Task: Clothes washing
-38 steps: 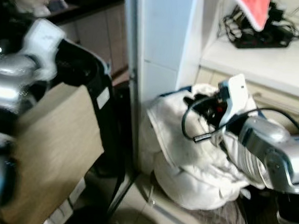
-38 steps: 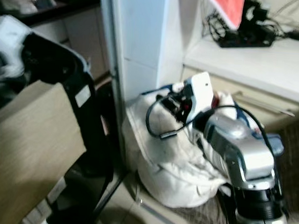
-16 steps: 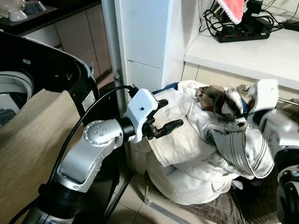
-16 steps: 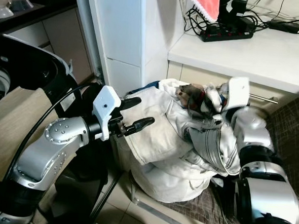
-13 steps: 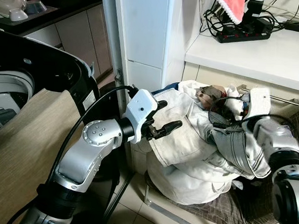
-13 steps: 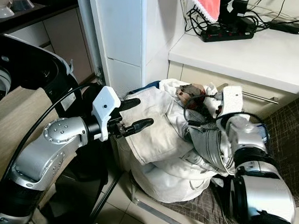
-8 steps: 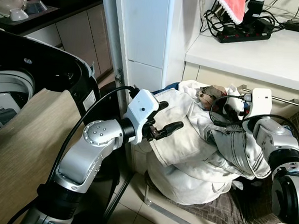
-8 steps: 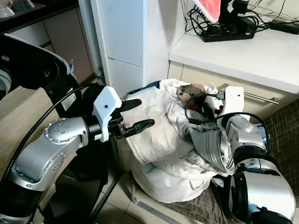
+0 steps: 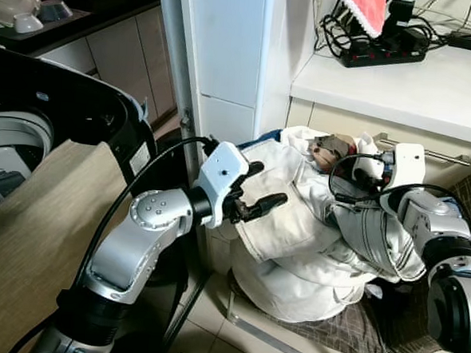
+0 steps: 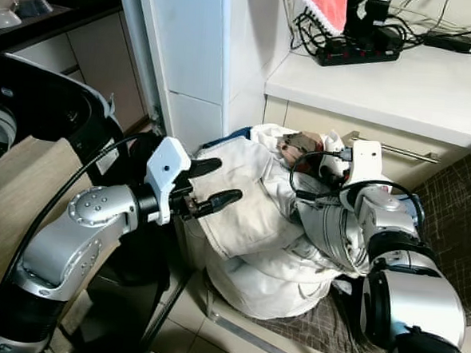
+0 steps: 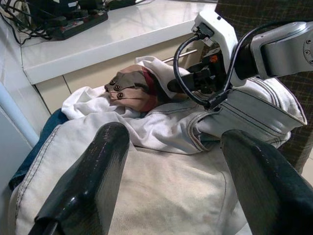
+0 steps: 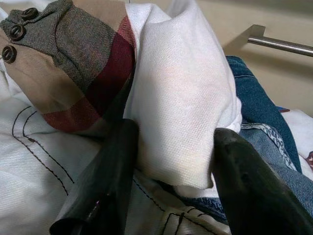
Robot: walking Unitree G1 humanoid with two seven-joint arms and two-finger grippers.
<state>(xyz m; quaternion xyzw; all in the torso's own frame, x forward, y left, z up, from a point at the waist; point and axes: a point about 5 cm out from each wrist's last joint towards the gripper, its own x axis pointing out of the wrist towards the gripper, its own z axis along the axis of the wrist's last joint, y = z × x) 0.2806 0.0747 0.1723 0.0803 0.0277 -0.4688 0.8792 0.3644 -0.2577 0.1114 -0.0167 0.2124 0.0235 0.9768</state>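
I'm looking down at a heap of laundry [image 9: 312, 237] piled on a chair with a brown checked seat [image 9: 346, 331], sitting at about 4 o'clock in the head view, tight against the white pillar [image 9: 227, 56] and the cabinet front under the white counter [image 9: 417, 84]. Mostly heavy off-white twill with dark stitching; a pale striped denim piece [image 9: 371, 241] drapes over the near right side.

My right gripper [image 12: 168, 166] is in at the top of the pile, fingers spread either side of a fold of white knit cloth [image 12: 181, 112], the cloth sitting between them. Just beside it is one patchwork cuff [image 12: 63, 63], herringbone brown, tan and dark red, with three buttons along its edge. Blue denim [image 12: 259, 103] shows behind the white fold.

My left gripper [image 9: 257, 190] hovers at the pile's left flank, fingers wide apart, nothing in them, just above the off-white twill [image 11: 146, 191].

Room is tight: pillar at 12, one metal drawer handle [image 9: 429, 152] just behind the right gripper. The washing machine's open black lid [image 9: 79, 111] stands at 9 o'clock, a tan panel [image 9: 31, 244] below it. One power strip [image 9: 383, 49] with tangled cords sits on the counter, a red cloth [image 9: 362, 8] hanging above.
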